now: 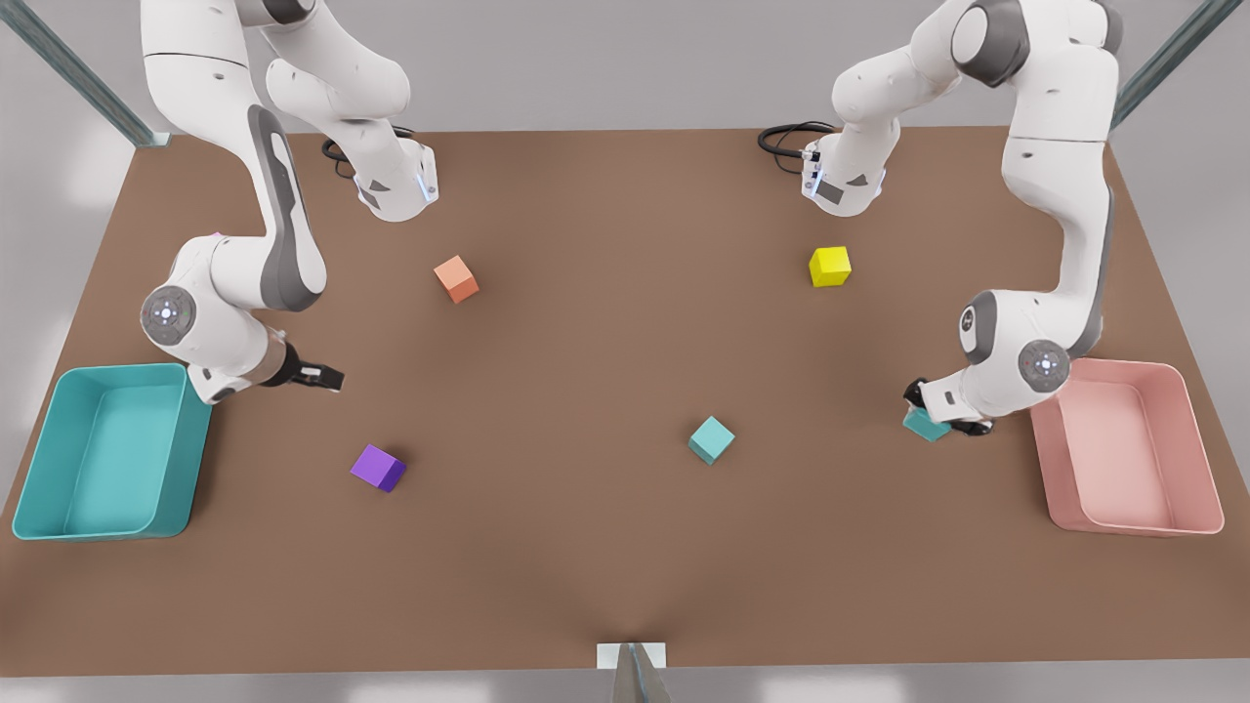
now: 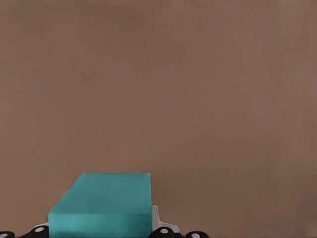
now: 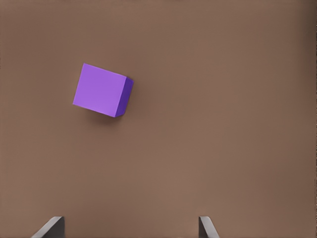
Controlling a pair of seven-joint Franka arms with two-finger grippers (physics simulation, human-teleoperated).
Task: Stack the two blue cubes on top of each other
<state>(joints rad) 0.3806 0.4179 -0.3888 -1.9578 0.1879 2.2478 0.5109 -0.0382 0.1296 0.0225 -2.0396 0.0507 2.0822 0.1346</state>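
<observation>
One blue cube [image 1: 712, 438] rests alone on the brown table [image 1: 605, 547], right of centre in the front view. The other blue cube [image 1: 924, 426] [image 2: 106, 201] sits between the fingers of my left gripper [image 1: 942, 423], which is shut on it low over the table, beside the pink bin at the front view's right. My right gripper [image 1: 330, 376] [image 3: 130, 229] hovers open with nothing between its fingers at the front view's left, near a purple cube [image 1: 378, 468] [image 3: 102, 90].
A teal bin [image 1: 59, 449] stands at the front view's left edge and a pink bin [image 1: 1187, 439] at the right edge. An orange cube [image 1: 456, 278] and a yellow cube [image 1: 829, 266] lie farther back.
</observation>
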